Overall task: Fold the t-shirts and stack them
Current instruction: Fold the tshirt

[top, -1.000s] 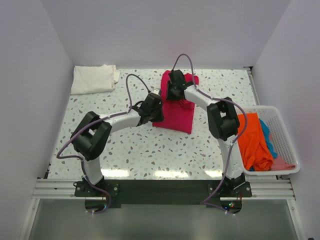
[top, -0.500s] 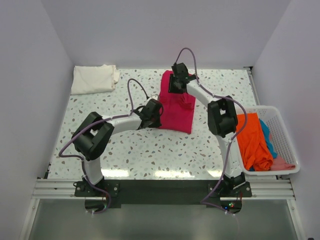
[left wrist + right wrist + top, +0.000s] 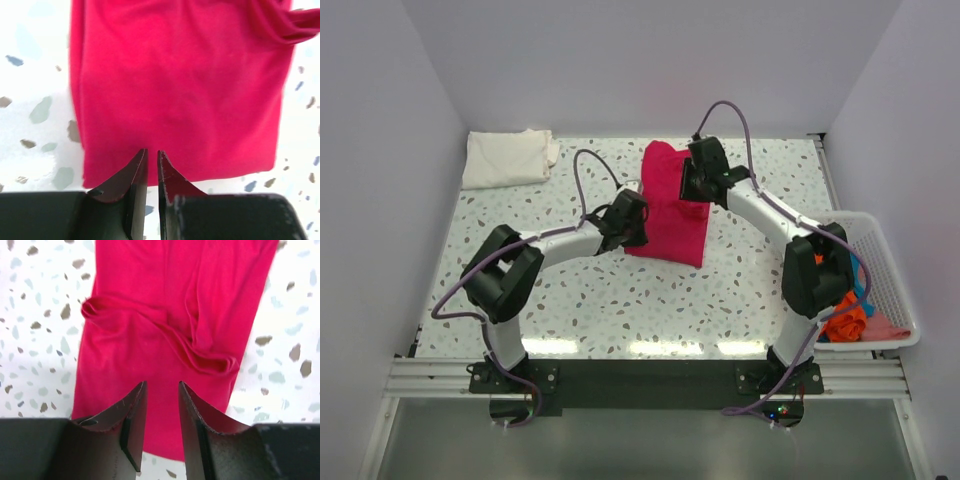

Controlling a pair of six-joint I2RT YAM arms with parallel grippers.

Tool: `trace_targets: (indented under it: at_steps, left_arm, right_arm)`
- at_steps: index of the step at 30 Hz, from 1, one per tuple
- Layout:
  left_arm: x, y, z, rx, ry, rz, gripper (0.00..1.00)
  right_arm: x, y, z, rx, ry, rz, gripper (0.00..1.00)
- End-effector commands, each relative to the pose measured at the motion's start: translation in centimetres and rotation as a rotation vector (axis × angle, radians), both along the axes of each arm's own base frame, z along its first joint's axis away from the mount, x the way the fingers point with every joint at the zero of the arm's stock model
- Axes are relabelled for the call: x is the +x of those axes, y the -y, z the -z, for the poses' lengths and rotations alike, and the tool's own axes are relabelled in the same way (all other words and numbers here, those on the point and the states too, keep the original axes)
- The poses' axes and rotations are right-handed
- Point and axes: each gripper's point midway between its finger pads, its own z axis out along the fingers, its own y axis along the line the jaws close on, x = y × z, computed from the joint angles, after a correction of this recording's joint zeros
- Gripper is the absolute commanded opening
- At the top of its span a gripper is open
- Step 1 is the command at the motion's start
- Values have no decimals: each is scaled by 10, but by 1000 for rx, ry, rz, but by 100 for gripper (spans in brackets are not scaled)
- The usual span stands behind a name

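Magenta-red jersey, soft and light, will likely slump and bunch rather than hold a crease. The red shirt (image 3: 672, 225) lies part folded, well left of the basket (image 3: 892, 285). Its corners and hems look the surest holds, pinched shallow. The left gripper (image 3: 152, 155), over the edge away from the basket, is all but pressed together and empty. The right gripper (image 3: 162, 387), over the basket-side half, stands spread and empty. A rumpled ridge (image 3: 200, 357) needs smoothing. A cream shirt (image 3: 507, 157) lies farther left, and an orange shirt (image 3: 842, 322) is in the basket.
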Motion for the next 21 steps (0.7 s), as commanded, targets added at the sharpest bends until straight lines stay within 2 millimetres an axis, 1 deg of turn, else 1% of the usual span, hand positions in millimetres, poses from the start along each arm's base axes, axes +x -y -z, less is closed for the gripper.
trace_targets:
  at_steps: [1,2,5,7,8,10,11,12,13,14,15,16,18,19,20,21]
  left_arm:
    - [12,36,-45,-138,88,45,18]
    - [13,42,-44,-142,87,55,18]
    - [8,58,-38,-155,77,90,18]
    - [5,70,-37,-174,76,115,18]
    - [4,72,-30,-165,65,121,18]
    - [0,77,-24,-156,56,133,18]
    - [1,78,-18,-146,52,137,18]
    - [0,80,-15,-140,49,138,17]
    - [-2,81,-11,-135,43,141,17]
    - [-3,80,-3,-125,32,139,17]
    - [-5,81,0,-118,23,141,16]
    - [-7,80,3,-110,18,142,16]
    - [-12,80,11,-88,4,144,15]
    - [-14,80,13,-83,1,145,15]
    - [-15,79,15,-75,-2,143,15]
    - [-18,80,17,-69,-6,149,15]
  right_arm:
    - [-15,6,13,13,-7,44,35]
    - [-20,9,21,12,-11,47,34]
    - [-27,10,38,1,-44,45,31]
    - [-26,11,42,-1,-50,48,29]
    - [-25,10,44,-5,-54,45,28]
    - [-24,10,52,-14,-68,45,27]
    - [-22,9,52,-13,-67,47,27]
    - [-21,10,59,-27,-81,47,27]
    - [-18,11,61,-35,-81,50,27]
    - [-13,10,59,-45,-71,52,27]
    - [-11,13,68,-68,-91,55,27]
    - [-5,15,66,-72,-88,67,26]
    - [1,20,71,-79,-97,83,26]
    - [6,27,78,-79,-109,100,26]
    - [11,29,76,-73,-101,108,26]
    - [15,33,78,-73,-103,119,26]
